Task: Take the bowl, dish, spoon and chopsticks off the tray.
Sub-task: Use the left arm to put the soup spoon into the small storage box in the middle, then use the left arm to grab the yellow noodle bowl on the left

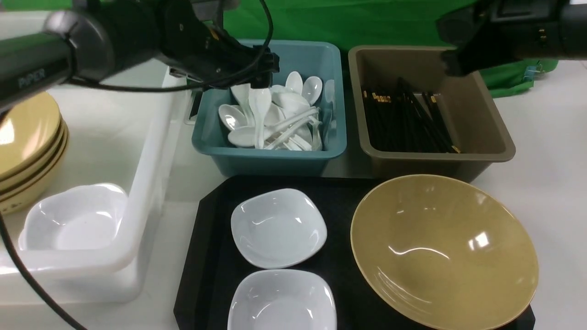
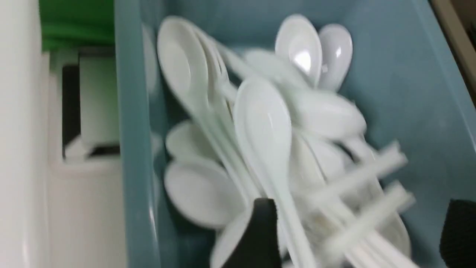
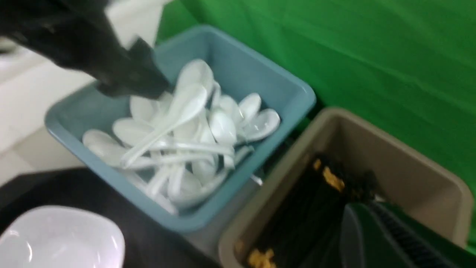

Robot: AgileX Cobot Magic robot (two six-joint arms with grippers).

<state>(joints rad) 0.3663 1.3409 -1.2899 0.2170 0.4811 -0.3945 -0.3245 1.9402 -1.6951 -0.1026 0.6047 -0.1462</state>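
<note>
The black tray holds the mustard-tan bowl on its right and two white dishes on its left. My left gripper hovers over the teal bin of white spoons. In the left wrist view it is open, fingers wide apart, and a spoon lies on the pile just beyond them. My right gripper is raised above the brown bin, where black chopsticks lie. Its fingers are blurred. No spoon or chopsticks show on the tray.
A white crate at the left holds a white dish and a stack of mustard bowls. Green cloth hangs behind the bins. The bins stand side by side just behind the tray.
</note>
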